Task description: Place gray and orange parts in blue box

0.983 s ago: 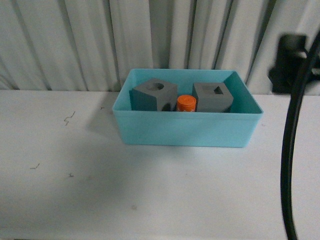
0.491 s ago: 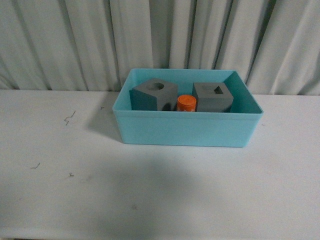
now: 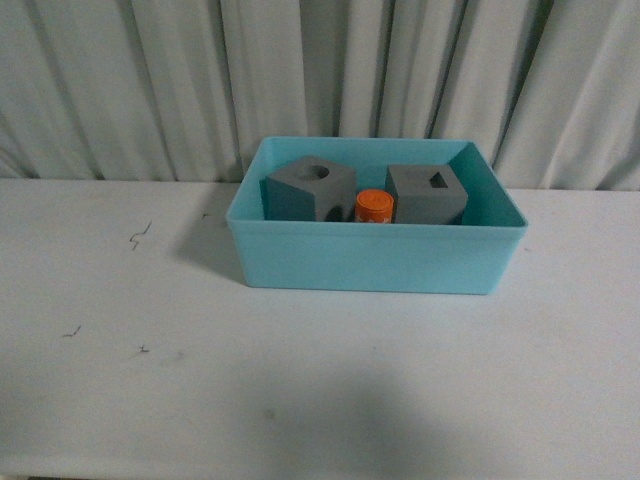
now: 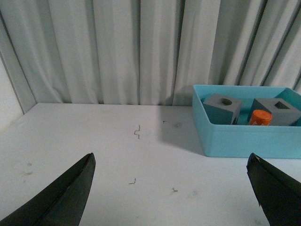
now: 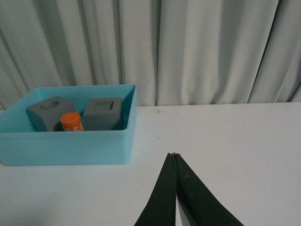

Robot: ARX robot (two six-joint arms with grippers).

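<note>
Both jaws hold nothing: our left gripper is spread wide, our right gripper pressed closed. Beyond them, upper centre of the front view, both gray cubes and the orange cylinder sit inside the blue box. We judge placing done; nothing left to fetch.

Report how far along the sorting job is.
Done: both gray cubes and the orange cylinder sit inside the blue box. In hand: nothing; left gripper open, right gripper shut and empty. Left: nothing visible.
</note>
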